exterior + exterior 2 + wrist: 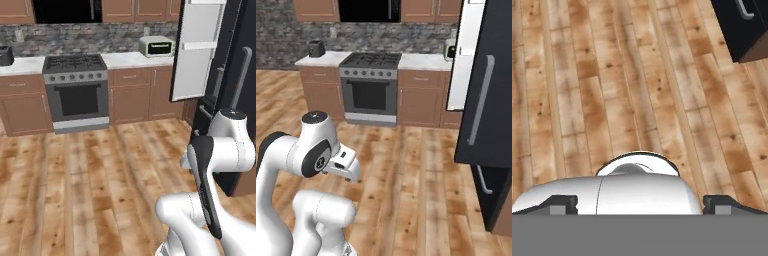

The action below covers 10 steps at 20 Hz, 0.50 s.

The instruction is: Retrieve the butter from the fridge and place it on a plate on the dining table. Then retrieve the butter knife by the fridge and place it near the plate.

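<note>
**Butter must be inside the fridge, off to the right of the hand**

The butter cannot be seen, so I cannot say which shelf it sits on or which way it lies. My guess is that it waits inside the fridge.

From the left base camera, the fridge [235, 75] stands at the far right. One door [197, 50] hangs open and shows its white inside with door shelves. The white arm [215, 165] is folded up near the camera, just in front of the fridge. A stove [76, 90] sits far back on the left, and a toaster oven [156, 46] rests on the counter [131, 60].

From the right base camera, the black fridge door [486, 95] with its long grey handle [479, 100] is near and to the right. The arm is low on the left.

From the hand camera, the hand looks down at the wood floor [622, 90]. A black corner of the fridge [744, 27] shows at the far right. The gripper [640, 204] has its two tips [558, 204] spread wide, and it holds nothing.

I think the hand must lift and turn right toward the open fridge.
</note>
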### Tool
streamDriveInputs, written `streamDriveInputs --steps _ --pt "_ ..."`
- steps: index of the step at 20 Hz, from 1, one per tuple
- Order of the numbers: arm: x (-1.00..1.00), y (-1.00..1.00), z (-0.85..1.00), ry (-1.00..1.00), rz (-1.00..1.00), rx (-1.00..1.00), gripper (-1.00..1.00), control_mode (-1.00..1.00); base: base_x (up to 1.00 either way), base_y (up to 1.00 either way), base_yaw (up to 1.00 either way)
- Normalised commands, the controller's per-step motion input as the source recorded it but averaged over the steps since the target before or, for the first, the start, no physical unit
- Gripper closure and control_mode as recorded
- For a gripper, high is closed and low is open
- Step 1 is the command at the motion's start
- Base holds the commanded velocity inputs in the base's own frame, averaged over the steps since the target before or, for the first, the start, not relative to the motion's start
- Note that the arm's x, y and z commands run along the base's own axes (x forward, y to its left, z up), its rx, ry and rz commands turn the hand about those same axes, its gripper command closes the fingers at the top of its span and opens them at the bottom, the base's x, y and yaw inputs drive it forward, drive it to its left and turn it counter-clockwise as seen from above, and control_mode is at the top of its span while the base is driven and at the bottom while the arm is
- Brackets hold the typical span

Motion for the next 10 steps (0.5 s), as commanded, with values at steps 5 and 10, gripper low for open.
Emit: streamDriveInputs --steps 5,10 --pt "0.00 0.00 0.00 0.00 0.00 0.00 -1.00 1.00 1.00 0.30 0.02" --pt "0.00 0.00 0.00 0.00 0.00 0.00 -1.00 1.00 1.00 0.40 0.00"
